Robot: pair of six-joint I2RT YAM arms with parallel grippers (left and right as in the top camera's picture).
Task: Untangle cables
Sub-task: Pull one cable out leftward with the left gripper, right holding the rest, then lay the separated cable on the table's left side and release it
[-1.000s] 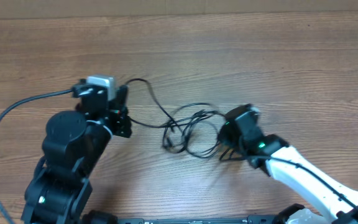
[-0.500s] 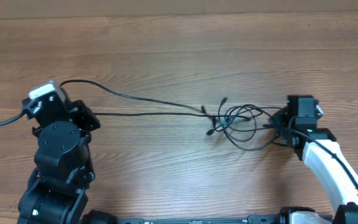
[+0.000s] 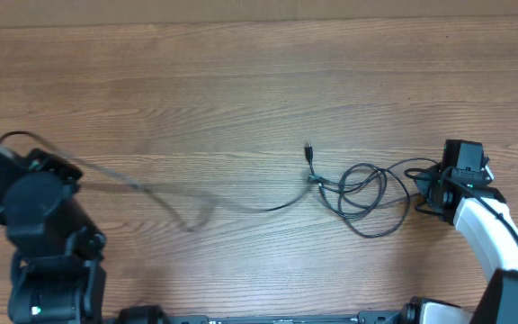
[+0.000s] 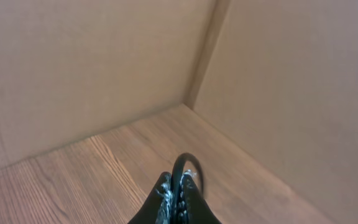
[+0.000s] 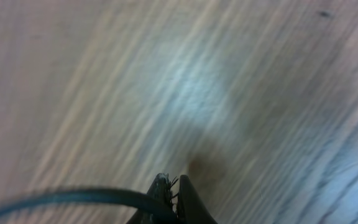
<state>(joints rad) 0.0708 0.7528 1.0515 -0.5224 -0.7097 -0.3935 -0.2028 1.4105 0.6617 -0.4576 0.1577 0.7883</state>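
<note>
Left gripper [image 4: 176, 190] pressed together, pinching one black strand [image 3: 151, 187], which loops up just past the fingertips in the wrist view. Right gripper [image 5: 171, 185] also pressed together, pinching the tangle [image 3: 364, 189] at its right edge. The cables [image 3: 376, 173] lie on the counter [image 3: 241, 81], right of centre, just beside my right gripper and well apart from my left. The strand runs long, roughly left-right, from the left gripper at the far left to the tangle; mid-span is blurred. One plug [image 3: 308, 149] lies free, up-left of the tangle. My arms sit at opposite ends of one line, so I judge any further pull goes along it. Knot not yet open. Cardboard wall [image 4: 73, 74] is near the left gripper and may limit travel. No containers seen.
</note>
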